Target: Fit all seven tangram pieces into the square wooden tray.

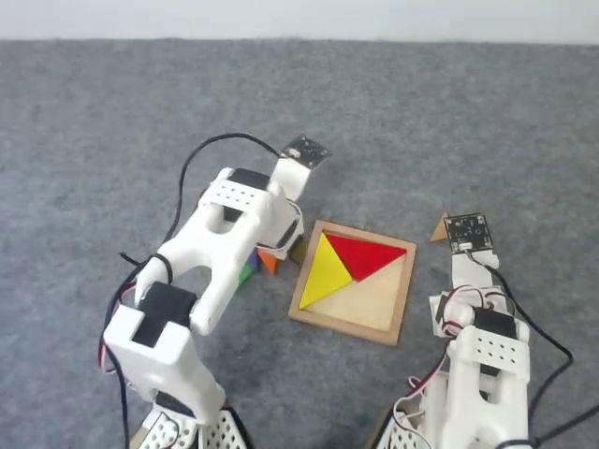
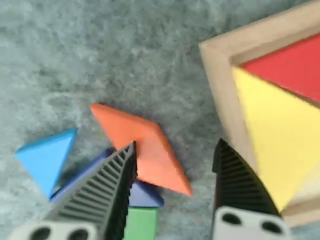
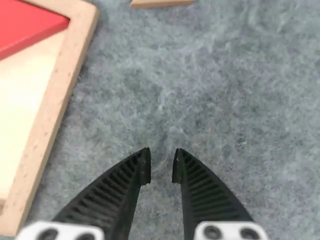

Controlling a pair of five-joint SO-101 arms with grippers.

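The square wooden tray [image 1: 396,313] lies mid-table and holds a yellow triangle [image 1: 328,271] and a red triangle [image 1: 367,253]. My left arm [image 1: 229,238] hangs over the loose pieces beside the tray. My left gripper [image 2: 175,157] is open, straddling one end of an orange parallelogram [image 2: 145,145] close to the tray's rim [image 2: 220,75]. A light blue triangle [image 2: 47,155], a dark blue piece [image 2: 142,196] and a green piece [image 2: 140,225] lie around it. My right gripper [image 3: 161,165] is over bare carpet beside the tray [image 3: 60,100], its fingers nearly together and holding nothing.
A small wood-coloured triangle [image 1: 438,227] lies on the grey carpet beyond the right arm [image 1: 482,346], and its edge [image 3: 160,3] is visible from the right wrist. Open carpet stretches behind the tray and to its right.
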